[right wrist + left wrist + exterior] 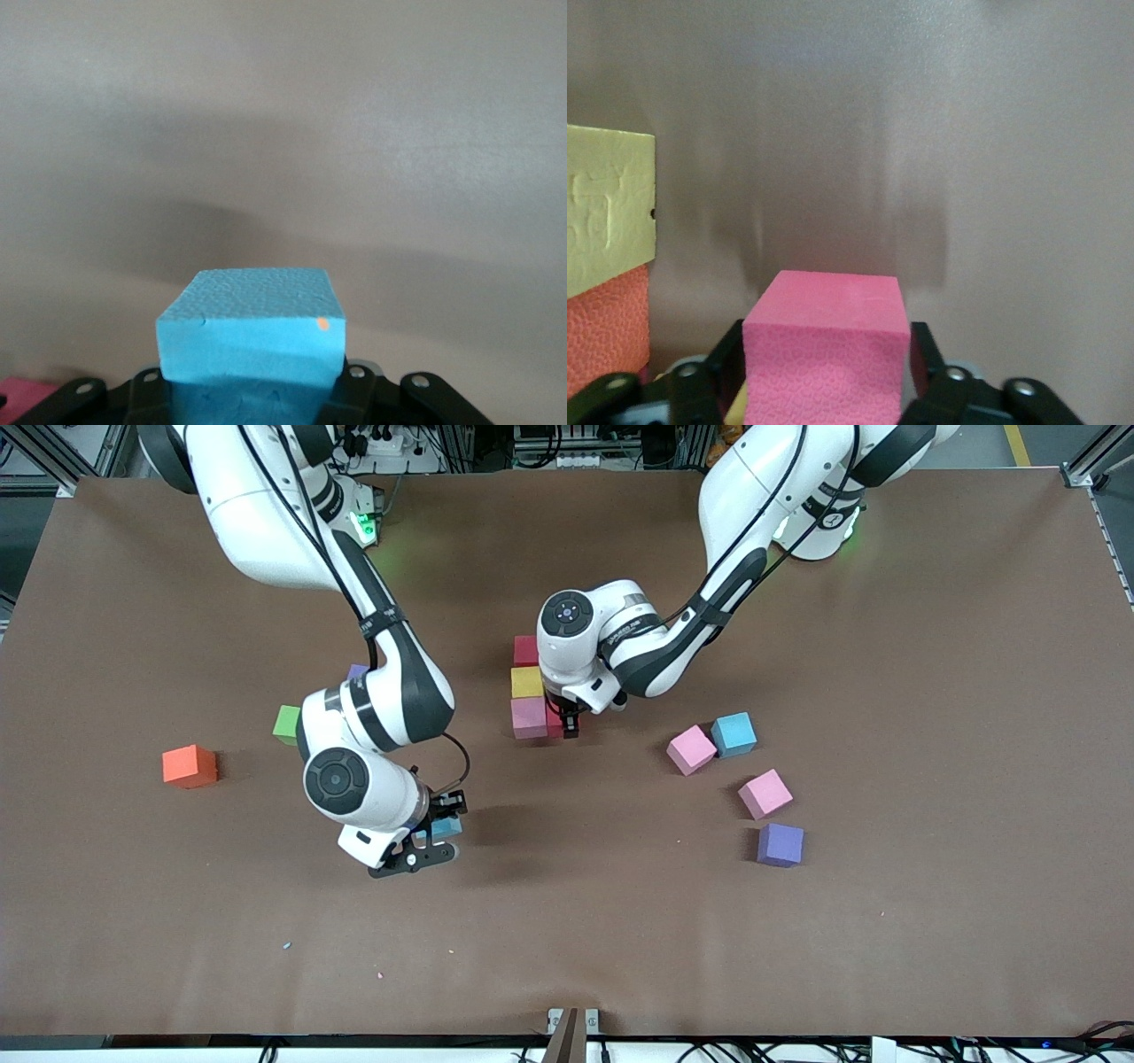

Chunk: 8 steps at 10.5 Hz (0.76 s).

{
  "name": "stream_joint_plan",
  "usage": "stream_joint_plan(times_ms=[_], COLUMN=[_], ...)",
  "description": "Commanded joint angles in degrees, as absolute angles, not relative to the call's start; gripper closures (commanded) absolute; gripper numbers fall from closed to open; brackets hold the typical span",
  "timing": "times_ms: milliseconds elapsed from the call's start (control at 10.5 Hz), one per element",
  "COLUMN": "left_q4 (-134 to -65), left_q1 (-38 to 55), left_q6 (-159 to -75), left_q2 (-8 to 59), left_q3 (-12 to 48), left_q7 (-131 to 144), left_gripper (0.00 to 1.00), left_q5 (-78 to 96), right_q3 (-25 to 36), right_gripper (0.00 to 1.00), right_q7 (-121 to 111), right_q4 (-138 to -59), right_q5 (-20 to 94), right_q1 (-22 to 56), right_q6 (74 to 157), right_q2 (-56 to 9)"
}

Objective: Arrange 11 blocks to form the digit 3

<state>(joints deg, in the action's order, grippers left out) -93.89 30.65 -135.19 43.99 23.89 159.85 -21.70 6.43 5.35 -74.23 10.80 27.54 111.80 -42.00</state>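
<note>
A column of blocks lies mid-table: red [526, 649], yellow [527, 682], pink [529, 717]. My left gripper [567, 724] is down beside the pink one. Its fingers stand open on either side of a deep pink-red block [824, 336], a thin gap showing at one finger. The yellow block [607, 208] shows beside it. My right gripper [440, 831] hangs over bare table, shut on a light blue block [252, 323]. Loose on the table are a green block [286, 724], an orange one [190, 766], two pink ones [691, 748] [765, 793] and a light blue one [733, 733].
A purple cube [780, 844] lies near the loose pink blocks. Another purple cube [357, 671] peeks out from under the right arm. The brown table [620, 921] stretches bare toward the front camera.
</note>
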Motion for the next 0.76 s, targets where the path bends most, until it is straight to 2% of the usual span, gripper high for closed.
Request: stream_joint_plan(times_ms=[0, 285, 666], left_q4=[-93.25, -93.25, -93.34], left_q1=[31.46, 31.29, 30.76], left_q6=[-135.44, -135.26, -133.69], left_q2=[43.95, 42.98, 37.9], left_q3=[23.99, 24.08, 24.35], left_q7=[172.53, 172.79, 172.44], left_gripper=[0.0, 0.0, 0.0], left_q5=[-25.93, -25.93, -25.58], right_q3=[5.89, 5.98, 5.98], right_gripper=[1.0, 1.0, 1.0], right_q7=[3.62, 3.69, 6.83], right_q4=[-84.96, -86.57, -86.66], right_q5=[10.46, 10.81, 12.39], right_q1=[27.6, 28.12, 28.82], right_q6=[113.55, 113.73, 117.41], right_q2=[-33.33, -32.17, -33.04])
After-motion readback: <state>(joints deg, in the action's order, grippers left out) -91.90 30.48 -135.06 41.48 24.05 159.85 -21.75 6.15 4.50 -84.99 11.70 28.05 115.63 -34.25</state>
